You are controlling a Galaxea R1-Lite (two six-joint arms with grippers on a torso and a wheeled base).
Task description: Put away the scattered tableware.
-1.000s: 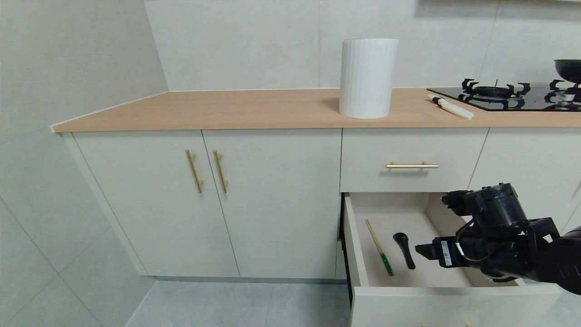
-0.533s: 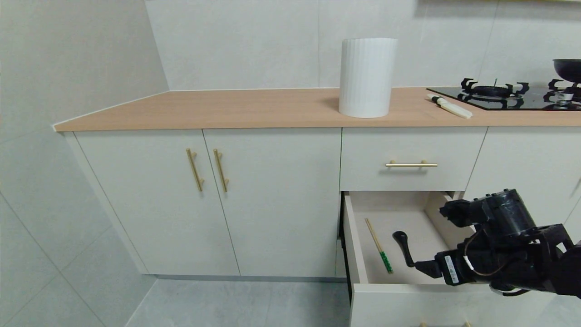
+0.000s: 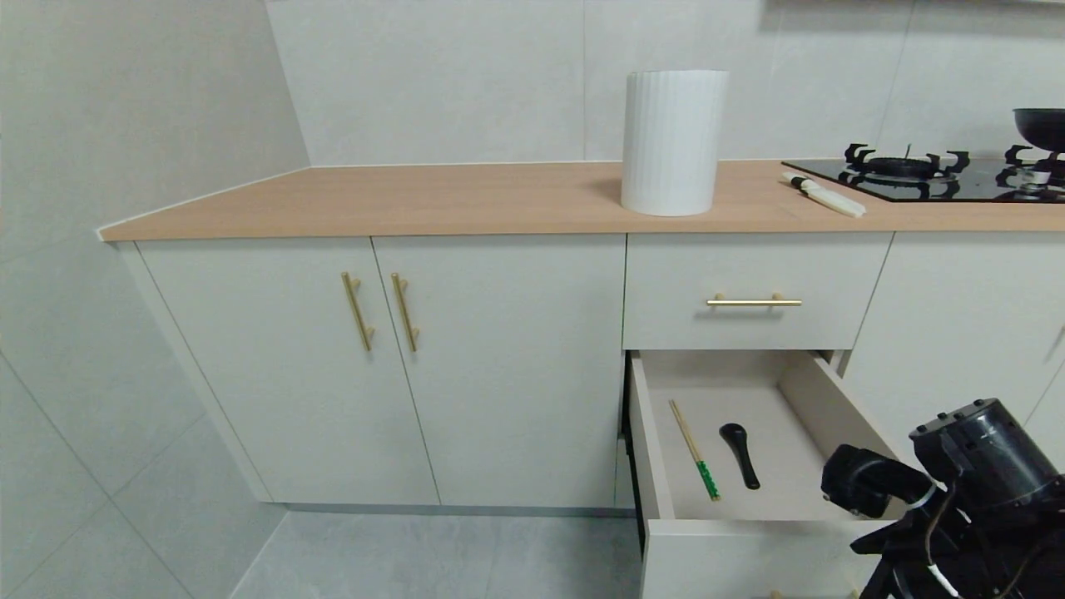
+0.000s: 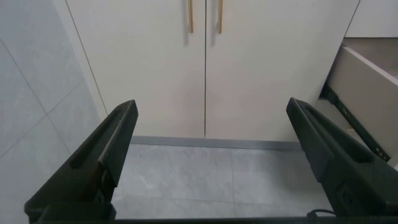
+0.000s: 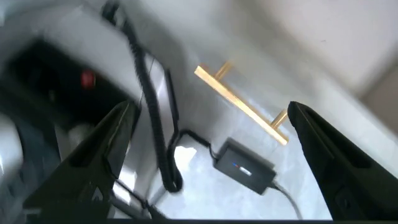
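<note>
Head view: open drawer (image 3: 650, 449) holds chopsticks (image 3: 695, 454), black spoon (image 3: 740, 454); white canister (image 3: 672, 141) on counter (image 3: 416, 200); left tool (image 4: 208, 107), right tool (image 5: 210, 107) apart, empty.

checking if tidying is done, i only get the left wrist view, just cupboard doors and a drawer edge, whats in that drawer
Observer: The open drawer holds green-tipped chopsticks and a black spoon, side by side, not touching.
Operator: anything out on the counter
Observer: Yes, a pale utensil with a dark band lies on the counter, next to the hob.
Operator: is the right gripper carrying anything
Observer: No. In the right wrist view the right gripper is open with nothing between its fingers.
</note>
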